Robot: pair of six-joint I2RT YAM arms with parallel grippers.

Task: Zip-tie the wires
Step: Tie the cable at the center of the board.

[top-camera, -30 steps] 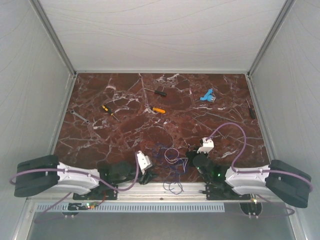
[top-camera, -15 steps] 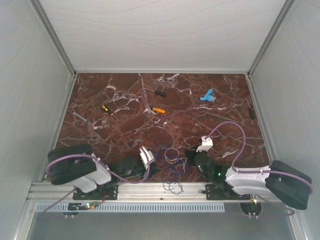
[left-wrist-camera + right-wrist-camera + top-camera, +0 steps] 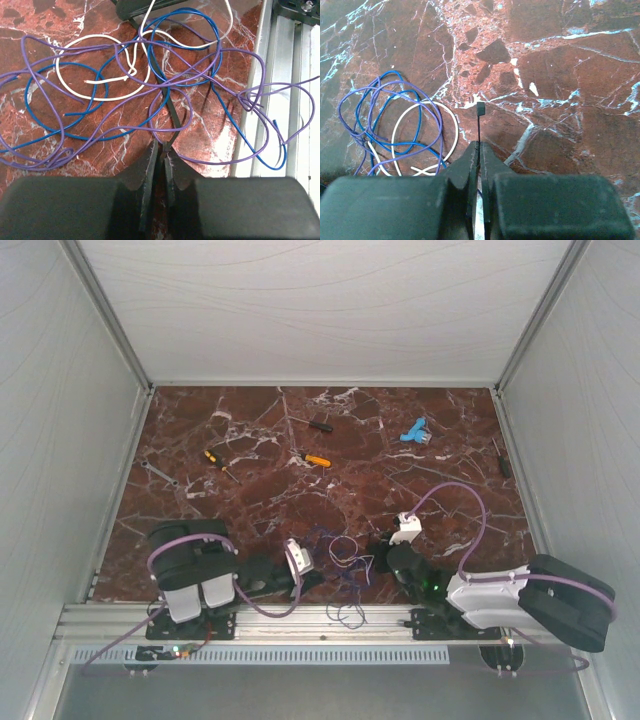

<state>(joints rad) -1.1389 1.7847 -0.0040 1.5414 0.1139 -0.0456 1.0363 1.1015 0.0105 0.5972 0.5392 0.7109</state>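
near the front edge of the table (image 3: 420, 450), between the two arms, the wires (image 3: 341, 552) lie in a loose tangle of purple, blue and white loops. a few loops spill over the metal rail (image 3: 280, 90). they look hair-thin, light and springy, so they'd likely slide and spread if nudged. best taken where the loops cross mid-tangle, not by a free end.

a black zip tie (image 3: 168, 102) runs through the tangle; can't tell if it passes under every strand. it looks thin, bendy and slick, and could slip out of a pinch.

the left gripper (image 3: 159, 151) has its fingers pressed together on one end of the zip tie. the right gripper (image 3: 479, 146) is pinched on the strip too, with the square head (image 3: 480, 108) poking past its tips over bare marble, near the wires.

an orange-handled screwdriver (image 3: 318, 460) lies well apart, further back. no brand, label or writing readable anywhere.
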